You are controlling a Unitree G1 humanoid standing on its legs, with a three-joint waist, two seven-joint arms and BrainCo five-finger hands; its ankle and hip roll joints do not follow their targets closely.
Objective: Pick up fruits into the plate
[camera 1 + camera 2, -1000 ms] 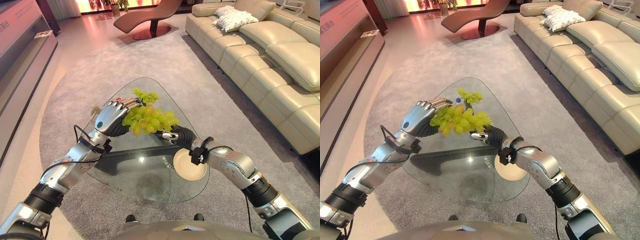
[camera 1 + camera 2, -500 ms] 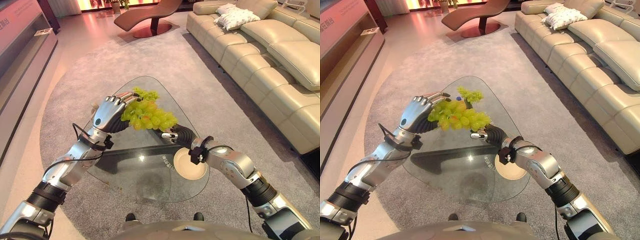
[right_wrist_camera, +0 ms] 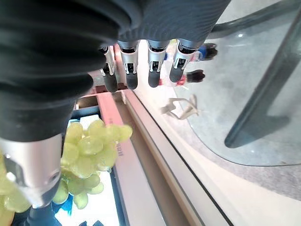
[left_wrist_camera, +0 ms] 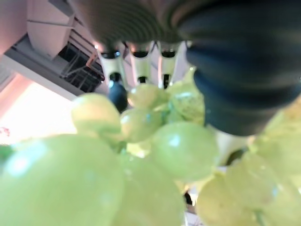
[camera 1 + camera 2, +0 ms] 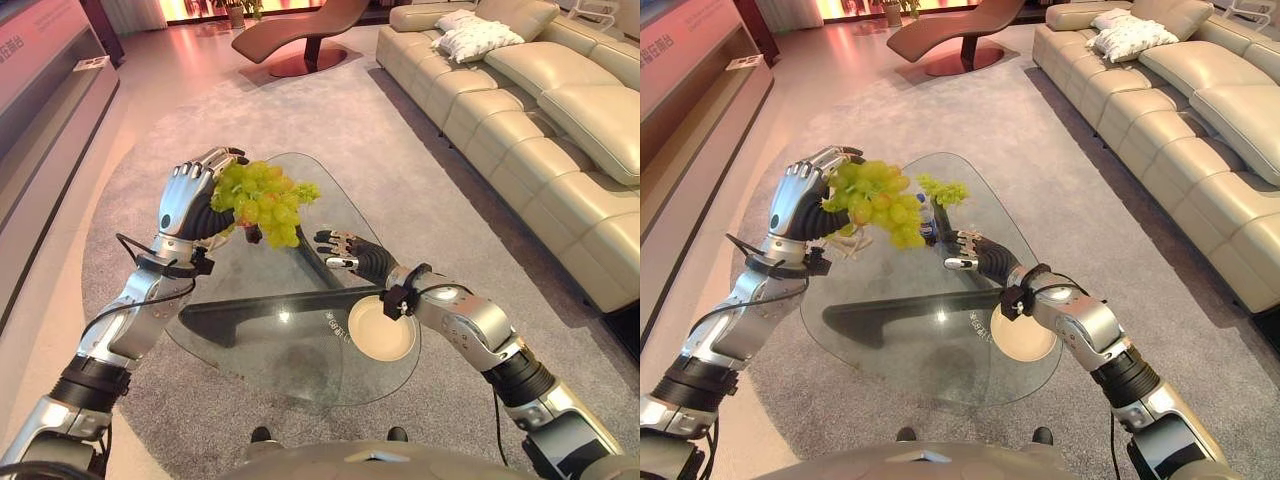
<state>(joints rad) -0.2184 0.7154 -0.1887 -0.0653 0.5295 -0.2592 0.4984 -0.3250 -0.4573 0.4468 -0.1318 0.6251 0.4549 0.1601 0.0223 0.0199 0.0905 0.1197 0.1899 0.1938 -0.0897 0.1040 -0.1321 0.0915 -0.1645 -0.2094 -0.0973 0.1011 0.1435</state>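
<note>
Holding a bunch of green grapes (image 5: 258,198) up above the far left part of the glass table (image 5: 262,345), our left hand (image 5: 187,200) has its fingers curled round the top of the bunch, and the grapes hang down past the palm, clear of the glass. In our left wrist view the grapes (image 4: 141,155) crowd right up against the dark-tipped fingers (image 4: 115,89), which wrap over them. Just right of the held bunch, a second, smaller green bunch (image 5: 942,190) lies on the far part of the table, beside a small bottle with a blue cap (image 5: 926,218); we cannot tell if they touch.

Moving right, our right hand (image 5: 340,250) hovers over the middle of the table, fingers spread and straight, holding nothing. It sits lower than the held grapes and apart from them. Our right wrist view shows those fingers (image 3: 129,66) extended in a row, with the held grapes (image 3: 89,150) off beyond them.

Nearer us and right of the right hand, the round cream plate (image 5: 379,330) rests on the table's near right part with nothing on it. Further right, a beige leather sofa (image 5: 560,130) runs along the grey carpet (image 5: 420,200).
</note>
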